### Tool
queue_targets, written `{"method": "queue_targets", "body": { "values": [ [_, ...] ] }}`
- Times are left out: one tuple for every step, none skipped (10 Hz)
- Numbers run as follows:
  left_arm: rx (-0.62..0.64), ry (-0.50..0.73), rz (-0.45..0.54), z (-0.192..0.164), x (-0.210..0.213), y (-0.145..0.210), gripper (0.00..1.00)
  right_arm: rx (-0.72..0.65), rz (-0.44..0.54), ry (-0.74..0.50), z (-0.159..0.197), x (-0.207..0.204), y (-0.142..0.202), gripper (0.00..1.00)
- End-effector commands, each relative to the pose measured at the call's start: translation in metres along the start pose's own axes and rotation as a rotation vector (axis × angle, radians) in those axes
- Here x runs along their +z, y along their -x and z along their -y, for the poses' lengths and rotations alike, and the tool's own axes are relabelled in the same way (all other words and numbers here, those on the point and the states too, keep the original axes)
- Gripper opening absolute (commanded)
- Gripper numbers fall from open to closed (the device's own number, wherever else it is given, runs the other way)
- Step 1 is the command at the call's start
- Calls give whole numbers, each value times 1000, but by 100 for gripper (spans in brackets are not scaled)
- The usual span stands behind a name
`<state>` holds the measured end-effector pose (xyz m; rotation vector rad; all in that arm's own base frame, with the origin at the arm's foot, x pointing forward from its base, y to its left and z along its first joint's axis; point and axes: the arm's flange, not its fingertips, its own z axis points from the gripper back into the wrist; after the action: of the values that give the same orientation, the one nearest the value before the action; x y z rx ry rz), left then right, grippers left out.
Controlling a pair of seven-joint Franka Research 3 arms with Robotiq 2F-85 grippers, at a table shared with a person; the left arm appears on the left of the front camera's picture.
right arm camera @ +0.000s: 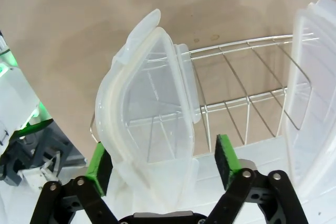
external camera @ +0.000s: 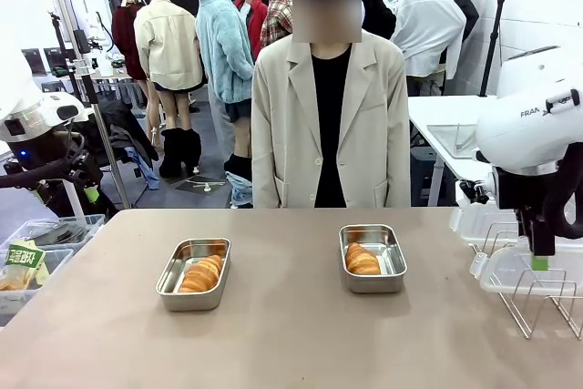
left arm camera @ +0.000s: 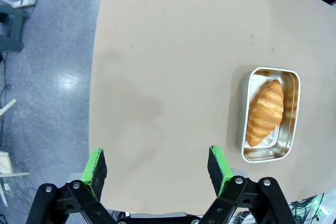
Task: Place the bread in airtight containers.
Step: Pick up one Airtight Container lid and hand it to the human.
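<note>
Two steel airtight containers stand lidless on the table, one at the left (external camera: 169, 281) and one at the right (external camera: 397, 266). Each holds one golden bread roll (external camera: 202, 273) (external camera: 362, 260). My left gripper (left arm camera: 157, 169) hangs open high above the table's left edge, off to the side of the left container (left arm camera: 292, 129) and its bread (left arm camera: 265, 111). In the front view it (external camera: 68, 196) sits far left. My right gripper (right arm camera: 163, 161) is open and straddles a translucent lid (right arm camera: 152, 108) standing upright in the wire rack (right arm camera: 247, 77). The front view shows it (external camera: 540, 261) at the table's right edge.
A second translucent lid (right arm camera: 310, 87) leans at the other end of the rack (external camera: 537, 302). A person in a beige jacket (external camera: 330, 125) stands at the far side, hands out of view. Plastic bins (external camera: 36, 257) sit off the table's left.
</note>
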<state>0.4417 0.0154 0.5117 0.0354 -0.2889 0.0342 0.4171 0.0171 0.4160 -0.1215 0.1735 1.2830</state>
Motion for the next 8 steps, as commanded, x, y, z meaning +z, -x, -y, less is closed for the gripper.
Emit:
{"method": "queue_targets", "body": {
  "values": [
    [0,-1,11,0,1,-1,100,23,-8,37,2,3,5,62],
    [0,-1,11,0,1,-1,100,20,-8,33,3,4,4,43],
    [0,-1,11,0,1,-1,100,25,-11,16,4,4,4,24],
    [0,-1,11,0,1,-1,100,29,-11,17,4,5,3,5],
    [0,-1,11,0,1,-1,100,25,-13,18,4,5,2,0],
    [0,-1,11,0,1,-1,100,23,-15,15,4,6,2,0],
    [0,-1,11,0,1,-1,100,20,-17,15,5,7,1,0],
    [0,-1,11,0,1,-1,100,17,-18,5,5,8,-1,0]
  ]
}}
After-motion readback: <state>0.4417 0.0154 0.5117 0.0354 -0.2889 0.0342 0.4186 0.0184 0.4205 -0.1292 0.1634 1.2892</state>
